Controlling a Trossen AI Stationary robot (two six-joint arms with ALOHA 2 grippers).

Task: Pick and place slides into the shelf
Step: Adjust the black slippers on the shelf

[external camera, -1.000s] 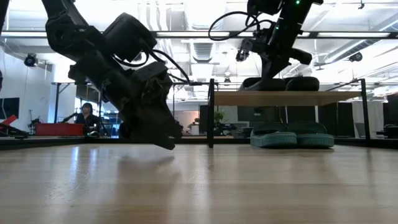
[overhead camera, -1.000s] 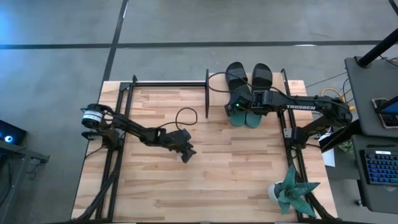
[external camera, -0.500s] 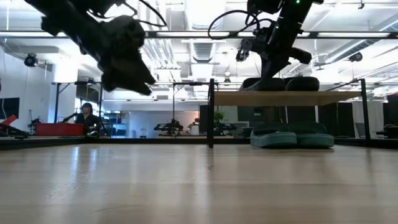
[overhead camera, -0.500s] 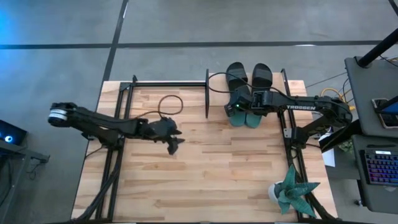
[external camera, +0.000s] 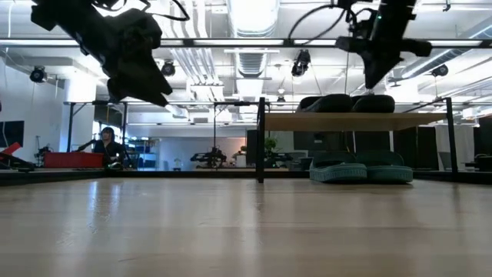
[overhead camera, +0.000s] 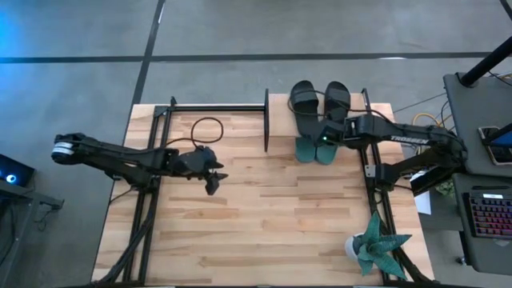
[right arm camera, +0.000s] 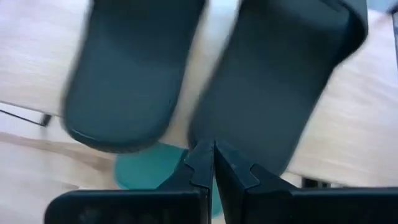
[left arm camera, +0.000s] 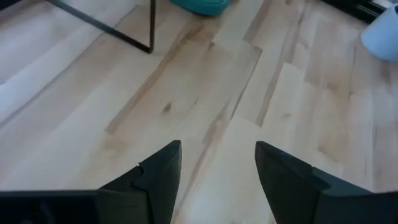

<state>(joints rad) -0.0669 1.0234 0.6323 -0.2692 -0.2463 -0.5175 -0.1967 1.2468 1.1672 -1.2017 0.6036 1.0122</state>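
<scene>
The bench [overhead camera: 264,224] is made of pale wood planks with a black metal frame around it, and it is standing on a grey concrete floor [overhead camera: 240,32]. At the far edge the shelf [external camera: 354,121] is carrying the black slides [overhead camera: 318,100] side by side on its top board, and the teal slides [external camera: 360,168] are sitting below them on the bench. The right claw [right arm camera: 210,163] is hanging over the near ends of the black slides with its fingers pressed together, holding nothing. The left claw [left arm camera: 217,165] is hovering above bare wood on the left half, with its fingers spread apart and nothing between them. A spiky teal plant [overhead camera: 374,244] is standing at the near right corner. Behind the bench the room is large and bright, with ceiling pipes [external camera: 246,54], and a person [external camera: 106,145] is sitting far back at the left.
</scene>
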